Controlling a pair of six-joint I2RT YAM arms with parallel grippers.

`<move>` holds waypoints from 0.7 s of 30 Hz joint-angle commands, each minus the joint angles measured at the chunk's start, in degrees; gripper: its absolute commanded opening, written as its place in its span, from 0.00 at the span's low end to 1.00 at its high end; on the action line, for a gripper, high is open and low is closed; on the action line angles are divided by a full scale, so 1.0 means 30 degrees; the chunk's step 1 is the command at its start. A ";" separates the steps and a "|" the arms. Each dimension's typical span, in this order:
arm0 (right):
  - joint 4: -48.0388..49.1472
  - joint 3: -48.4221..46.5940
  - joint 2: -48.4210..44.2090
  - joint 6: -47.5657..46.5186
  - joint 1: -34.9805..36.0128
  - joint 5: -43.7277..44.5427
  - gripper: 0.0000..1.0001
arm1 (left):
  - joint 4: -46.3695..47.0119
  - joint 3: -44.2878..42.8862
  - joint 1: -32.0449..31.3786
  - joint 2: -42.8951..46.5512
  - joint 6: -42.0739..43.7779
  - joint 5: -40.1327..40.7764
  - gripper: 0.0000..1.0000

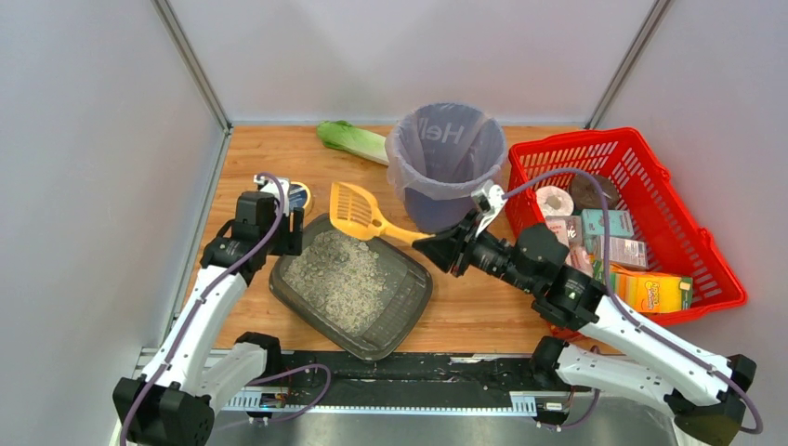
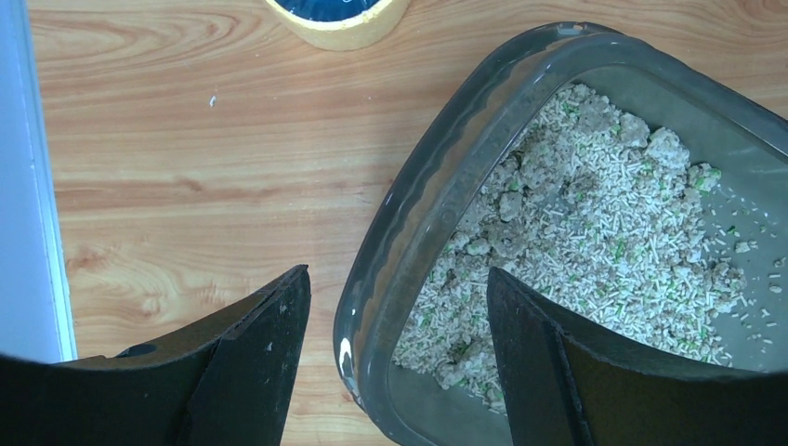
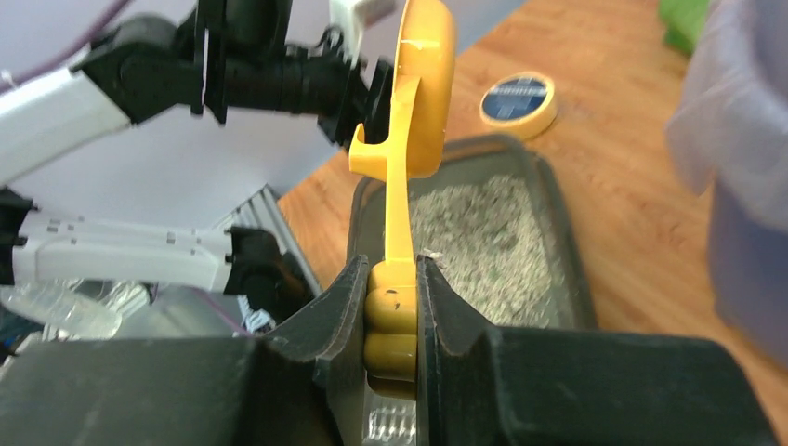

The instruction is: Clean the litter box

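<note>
My right gripper clamps scoop handle; left gripper wide, astride litter box rim. Pinch rim first, then dig shallow.

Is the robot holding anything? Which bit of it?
The right gripper pinches the yellow plastic litter scoop by its handle end. The open left gripper holds nothing.

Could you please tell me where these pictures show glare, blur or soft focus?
Left wrist view: sharp, with white glints on the rim of the shallow dark grey translucent plastic litter tray. Right wrist view: the purple bag-lined bin is blurred; the yellow plastic scoop is crisp. Top external view: even light, soft shadows.
</note>
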State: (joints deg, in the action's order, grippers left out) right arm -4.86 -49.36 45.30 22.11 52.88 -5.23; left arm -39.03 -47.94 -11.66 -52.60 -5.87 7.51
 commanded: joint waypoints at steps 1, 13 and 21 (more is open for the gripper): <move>0.0098 0.0487 -0.0189 0.1505 0.1675 0.1715 0.00 | -0.0175 -0.0864 -0.0068 -0.0366 -0.0007 -0.0598 0.78; -0.2655 0.1044 0.1745 0.5164 0.2089 0.2979 0.00 | -0.0644 -0.1157 -0.0068 -0.1480 0.0052 -0.1154 0.77; -0.3534 0.1222 0.3937 0.8273 0.2089 0.0050 0.00 | -0.0761 -0.1216 -0.0068 -0.1890 0.0081 -0.1301 0.74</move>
State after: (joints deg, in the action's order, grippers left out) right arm -14.81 -45.74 54.13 40.18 58.81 -0.21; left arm -41.15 -49.15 -11.66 -57.78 -5.85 4.47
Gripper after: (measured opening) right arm 0.209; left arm 0.745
